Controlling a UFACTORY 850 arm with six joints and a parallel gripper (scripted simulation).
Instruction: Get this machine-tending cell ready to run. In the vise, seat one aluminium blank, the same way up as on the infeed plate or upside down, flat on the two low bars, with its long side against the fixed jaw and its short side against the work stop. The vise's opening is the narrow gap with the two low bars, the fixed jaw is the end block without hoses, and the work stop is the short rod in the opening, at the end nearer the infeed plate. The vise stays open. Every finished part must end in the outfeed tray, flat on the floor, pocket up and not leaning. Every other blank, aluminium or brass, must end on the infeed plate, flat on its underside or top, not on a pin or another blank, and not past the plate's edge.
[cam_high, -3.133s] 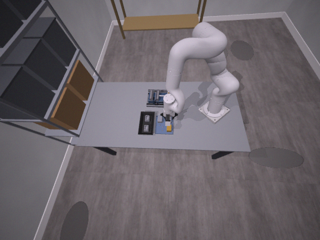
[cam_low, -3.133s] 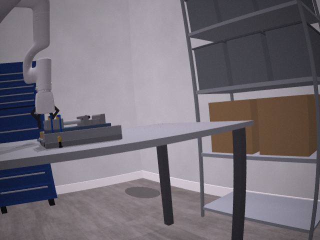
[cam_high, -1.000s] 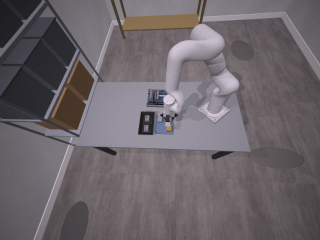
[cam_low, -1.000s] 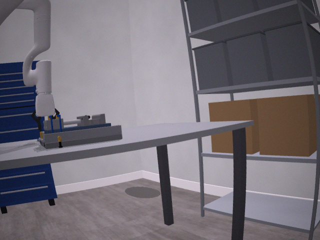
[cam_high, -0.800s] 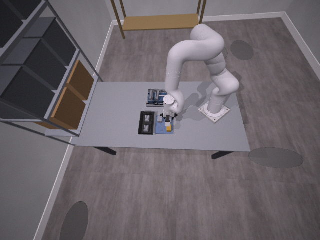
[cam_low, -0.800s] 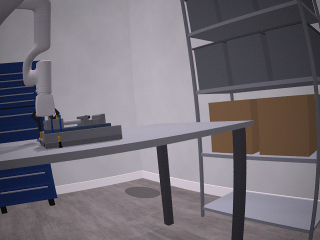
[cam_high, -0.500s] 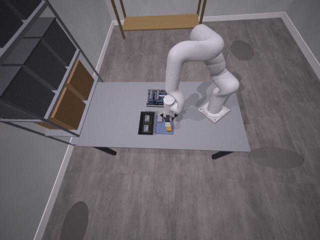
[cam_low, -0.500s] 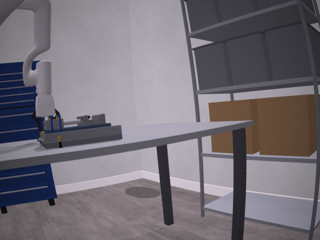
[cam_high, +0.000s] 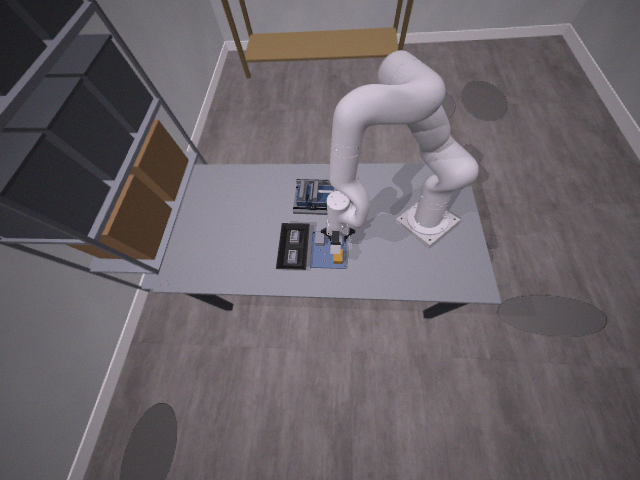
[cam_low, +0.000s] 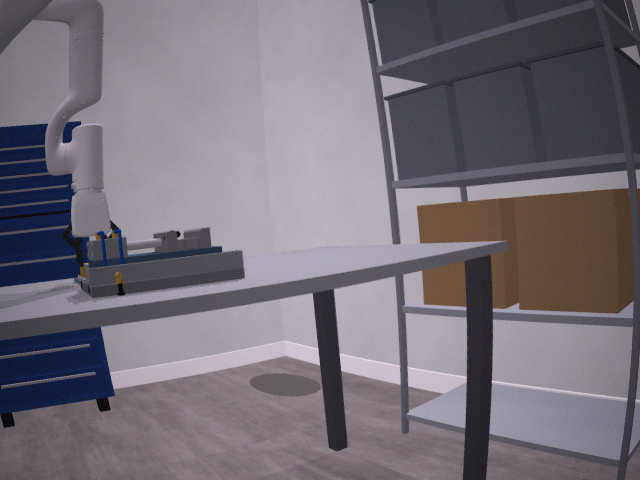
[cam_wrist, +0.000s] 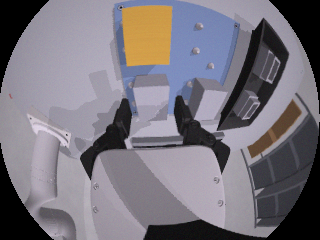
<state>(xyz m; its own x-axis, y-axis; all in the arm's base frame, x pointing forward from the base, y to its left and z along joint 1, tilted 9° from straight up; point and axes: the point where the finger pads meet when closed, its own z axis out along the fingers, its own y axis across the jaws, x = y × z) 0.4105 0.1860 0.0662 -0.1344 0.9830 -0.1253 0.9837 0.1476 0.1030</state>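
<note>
Gripper (cam_wrist: 152, 115) over the infeed plate (cam_wrist: 220, 40), jaws part open astride an aluminium blank (cam_wrist: 151, 90), nothing clamped yet.

One finger stands each side of the blank, presumably lined up to pinch it for the vise (cam_high: 310, 195). Second aluminium blank (cam_wrist: 208, 99) just beside; brass blank (cam_wrist: 148, 35) farther along the plate. Two finished parts lie in the outfeed tray (cam_high: 281, 246).

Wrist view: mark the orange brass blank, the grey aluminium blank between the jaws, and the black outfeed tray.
Orange brass blank (cam_wrist: 147, 35), wrist view, middle of its top face.
Grey aluminium blank (cam_wrist: 152, 96), wrist view, top face between the jaws.
Black outfeed tray (cam_wrist: 235, 103), wrist view, near wall.
</note>
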